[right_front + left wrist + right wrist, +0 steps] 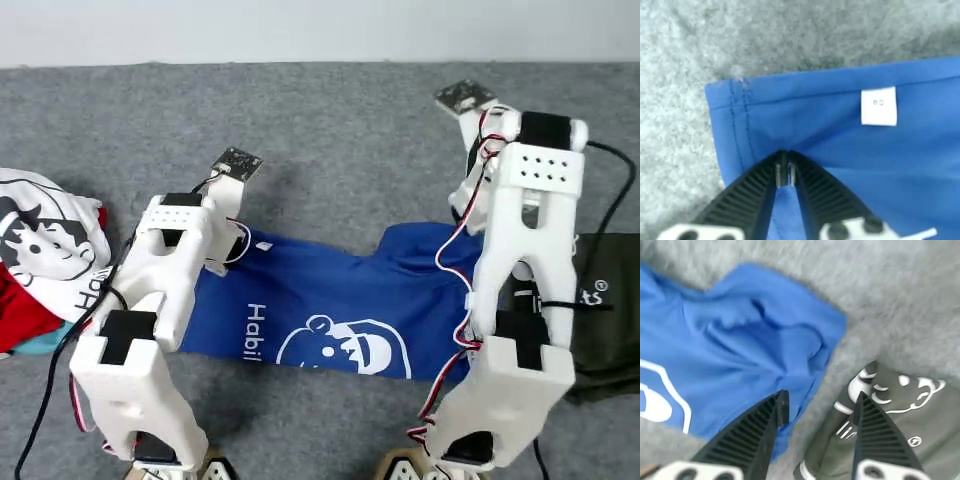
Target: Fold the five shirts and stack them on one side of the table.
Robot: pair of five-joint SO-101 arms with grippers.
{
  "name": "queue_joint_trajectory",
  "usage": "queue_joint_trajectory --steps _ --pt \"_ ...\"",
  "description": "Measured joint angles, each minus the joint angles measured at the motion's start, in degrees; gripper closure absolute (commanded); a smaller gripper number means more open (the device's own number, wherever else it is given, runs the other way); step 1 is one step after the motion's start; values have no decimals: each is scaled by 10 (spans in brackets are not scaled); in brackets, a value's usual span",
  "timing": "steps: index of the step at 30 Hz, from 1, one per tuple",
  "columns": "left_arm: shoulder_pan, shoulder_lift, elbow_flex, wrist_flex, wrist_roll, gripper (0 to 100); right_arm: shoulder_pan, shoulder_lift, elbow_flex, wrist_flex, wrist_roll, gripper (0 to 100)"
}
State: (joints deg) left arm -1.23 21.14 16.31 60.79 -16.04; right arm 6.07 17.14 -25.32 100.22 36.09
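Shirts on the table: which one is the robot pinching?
The blue shirt in the middle. The left gripper is shut on its hem. The white shirt and the dark shirt lie at the sides, ungripped.

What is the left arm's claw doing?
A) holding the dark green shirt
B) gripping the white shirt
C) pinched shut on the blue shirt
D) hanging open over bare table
C: the left gripper is closed on puckered fabric of the blue shirt near its stitched corner.
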Motion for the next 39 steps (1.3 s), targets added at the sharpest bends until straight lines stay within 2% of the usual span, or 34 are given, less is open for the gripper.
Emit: queue_joint_trajectory --steps 3,7,12,19,25,29,33,39 --pt "9 0 -15 12 0 986 -3 0 46 -8 6 779" --pt "47 -29 -68 69 3 986 1 0 111 -13 7 781" --pt "82 -116 -111 114 0 986 0 -15 209 -10 17 860" --pt "82 -184 -112 166 -6 986 -1 -113 379 -29 39 845" --pt "83 -184 -60 242 -53 986 0 -222 525 -84 40 846" --pt "86 -184 52 232 -84 986 0 -285 612 -122 40 846" --pt "85 -184 141 172 -91 986 9 -316 701 -214 41 845" --pt "86 -190 223 94 -102 986 105 -331 804 -380 47 845"
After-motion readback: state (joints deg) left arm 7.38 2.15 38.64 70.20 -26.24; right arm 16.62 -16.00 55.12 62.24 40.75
